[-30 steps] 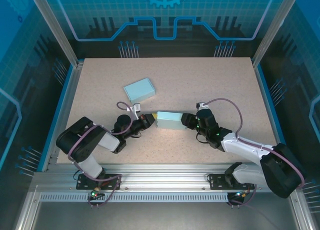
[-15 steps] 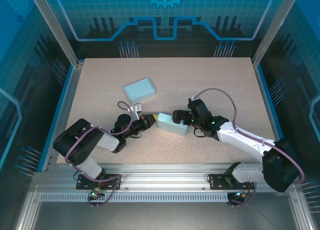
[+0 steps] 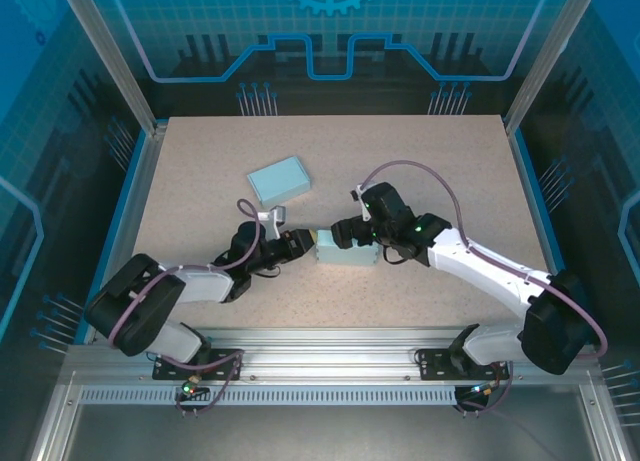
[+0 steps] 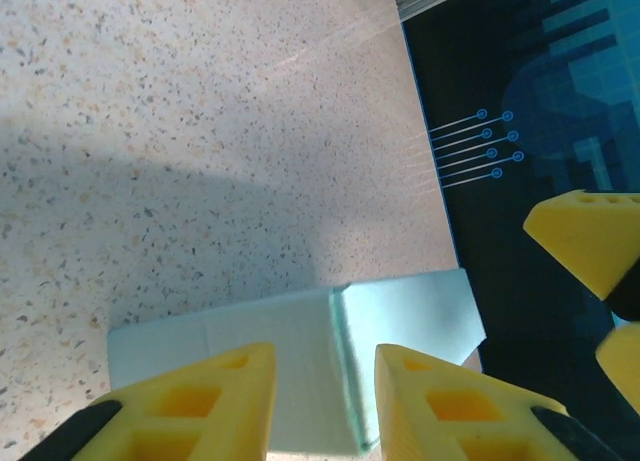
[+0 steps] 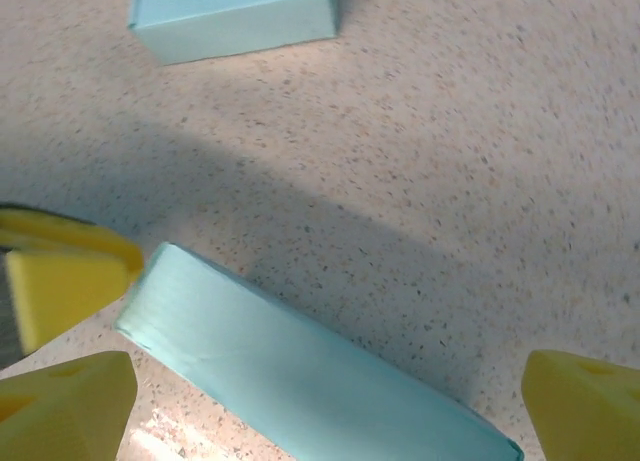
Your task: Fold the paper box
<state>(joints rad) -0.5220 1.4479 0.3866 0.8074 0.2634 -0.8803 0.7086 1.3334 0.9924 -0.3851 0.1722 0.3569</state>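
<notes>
A light blue paper box (image 3: 345,251) lies on the speckled table (image 3: 440,161), between the two arms. My left gripper (image 3: 304,244) is at the box's left end. In the left wrist view its yellow fingers (image 4: 230,381) stand slightly apart, open, astride a folded edge of the box (image 4: 300,341) without pinching it. My right gripper (image 3: 346,231) hovers over the box's far side. Its jaws are wide open in the right wrist view, one on each side of the long box (image 5: 300,371), clear of it.
A second, closed light blue box (image 3: 278,181) rests further back on the left, seen too in the right wrist view as a box (image 5: 232,16). The table's blue rim (image 3: 125,211) and the metal frame posts bound the work area.
My right arm has swung left and up over the box, its jaws opening wide. The left jaws have parted from shut. The box has turned and shifted a little.
</notes>
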